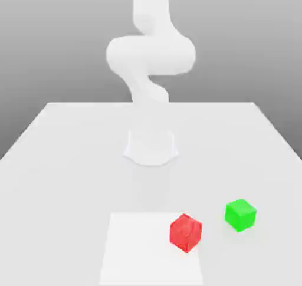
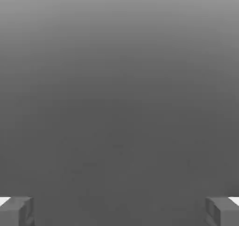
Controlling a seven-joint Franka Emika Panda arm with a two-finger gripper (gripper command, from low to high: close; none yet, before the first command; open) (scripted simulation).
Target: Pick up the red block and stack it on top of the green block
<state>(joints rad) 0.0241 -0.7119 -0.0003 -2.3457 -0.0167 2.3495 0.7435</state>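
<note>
- Red block (image 1: 186, 232) sits on the desk (image 1: 71, 161) close to the near edge, turned corner-on to the exterior view, resting at the rim of a paler square patch (image 1: 141, 249).
- Green block (image 1: 240, 214) stands near it, toward the exterior view's right, apart, nothing on top.
- Arm (image 1: 150, 55) rears up at the far side, well away from both.
- Tool (image 2: 119, 211) wide open, fingers (image 2: 16, 211) spread, nothing between them.
- Looks a small, rigid cube, likely light and flat-faced; smooth sides could slip.
- Best hold, I'd say: two opposite side faces, mid-height, tool turned square to that rotated block.
</note>
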